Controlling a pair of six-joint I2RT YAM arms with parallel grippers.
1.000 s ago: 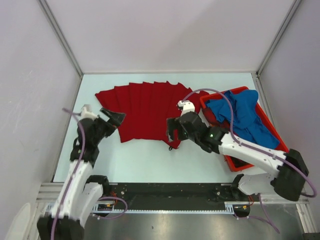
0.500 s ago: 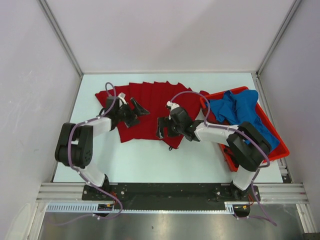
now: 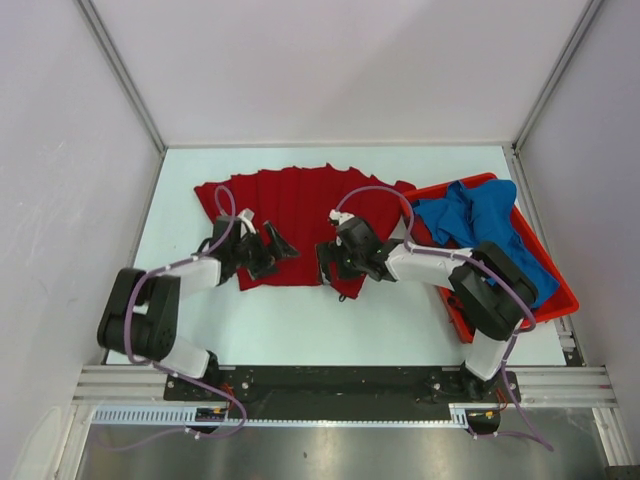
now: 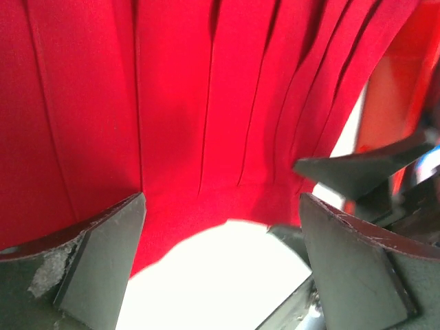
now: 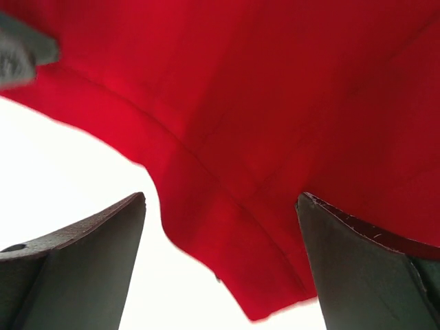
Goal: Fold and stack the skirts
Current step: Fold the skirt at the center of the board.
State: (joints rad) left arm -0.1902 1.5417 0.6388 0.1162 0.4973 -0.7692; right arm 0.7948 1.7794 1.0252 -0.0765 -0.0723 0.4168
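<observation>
At centre of the top view, your red skirt (image 3: 300, 205) lies spread, unfolded; the blue skirt (image 3: 480, 225) sits heaped in the tray (image 3: 556, 290), right. Nothing is stacked. Left wrist: left gripper (image 4: 221, 199), jaws apart at the hem. Right wrist: right gripper (image 5: 220, 196) likewise, empty.

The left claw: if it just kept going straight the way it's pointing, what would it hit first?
Most likely the red pleated skirt: the open left gripper points at its near edge, which lies just ahead between its jaws. Whether it would slide over or under the cloth is unclear.
</observation>
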